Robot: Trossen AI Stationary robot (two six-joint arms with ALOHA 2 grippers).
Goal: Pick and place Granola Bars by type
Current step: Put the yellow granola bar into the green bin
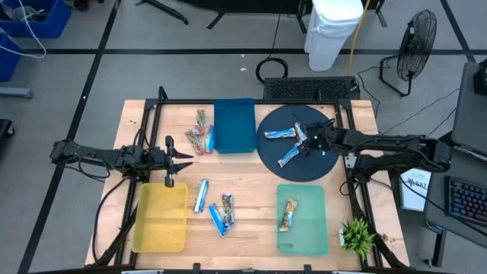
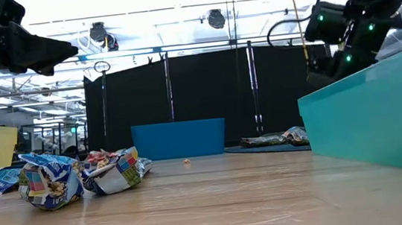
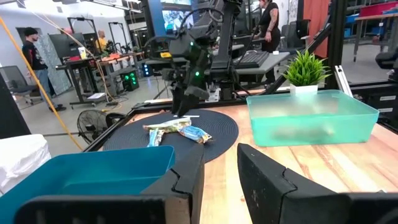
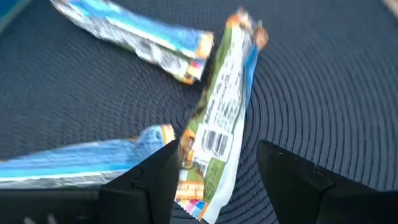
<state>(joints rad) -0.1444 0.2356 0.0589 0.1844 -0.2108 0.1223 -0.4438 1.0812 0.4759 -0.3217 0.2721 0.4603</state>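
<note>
Three granola bars lie on the dark round mat (image 1: 298, 169): two blue-silver ones (image 1: 280, 133) (image 1: 289, 157) and a green-and-white one (image 4: 224, 93). My right gripper (image 1: 308, 141) hangs open over the mat, with a finger on either side of the green-and-white bar's near end (image 4: 202, 186). Reddish multicoloured bars (image 1: 199, 137) are bunched beside the blue tray (image 1: 234, 125). Blue bars (image 1: 202, 195) (image 1: 222, 213) rest flat on the wood. One brownish bar (image 1: 288, 215) lies in the green tray (image 1: 302, 236). My left gripper (image 1: 183, 157) waits open above the table's left side. My right gripper (image 4: 217, 149) comes at the green-and-white bar from above, with its fingers across the bar's near end. One finger (image 4: 163, 171) stands right against the wrapper's edge (image 4: 185, 152). I cannot tell whether it touches. The bar lies on the mat.
A yellow tray (image 1: 161, 217) sits at the near left, below my left gripper. A small potted plant (image 1: 356, 236) stands at the near right corner. The black frame rails (image 1: 243, 103) run around the table. Bare wood lies between the trays.
</note>
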